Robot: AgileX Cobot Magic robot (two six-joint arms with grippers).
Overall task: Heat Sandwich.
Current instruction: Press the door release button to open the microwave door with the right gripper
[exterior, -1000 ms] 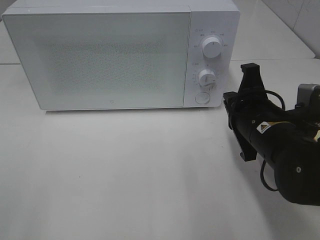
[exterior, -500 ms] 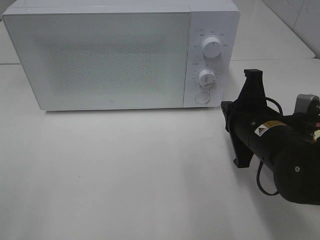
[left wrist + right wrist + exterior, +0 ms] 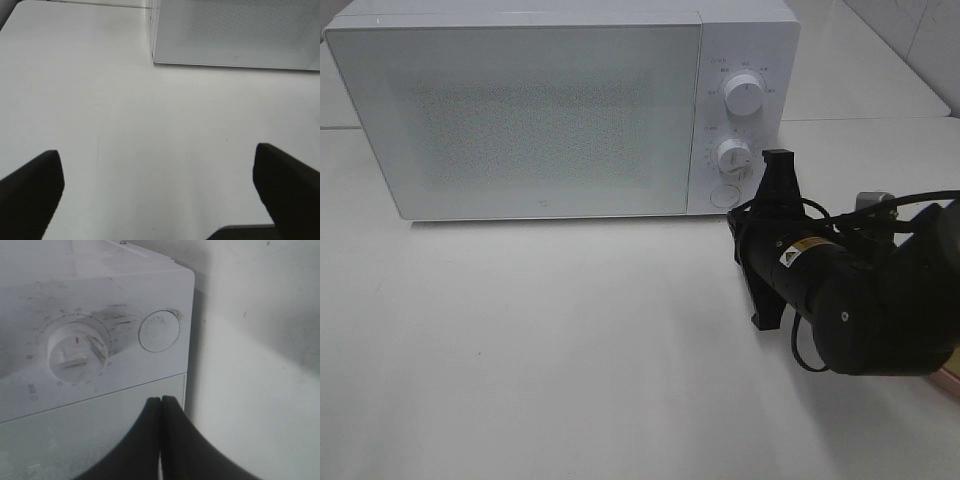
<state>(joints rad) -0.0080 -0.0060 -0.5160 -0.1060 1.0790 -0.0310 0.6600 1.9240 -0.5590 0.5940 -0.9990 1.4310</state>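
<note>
Firstly, left gripper [image 3: 157,152]: jaws released, spread wide, nothing between them, hovering over white table [image 3: 570,340] near microwave [image 3: 540,120] door corner. Microwave at 11 o'clock in high view, door shut. Right gripper [image 3: 161,401] at 3 o'clock: jaws clenched together, empty, tips facing control panel near round button [image 3: 159,331], lower dial [image 3: 76,351] beside it. Sandwich: cannot tell where.

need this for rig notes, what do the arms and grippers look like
The right arm is a thick matte black cylinder with a small yellow-and-white warning label and thin black cables looping beside it. The right gripper has two smooth black fingers that taper to narrow tips. The left gripper shows only two blunt black fingertips; its arm is out of view.
</note>
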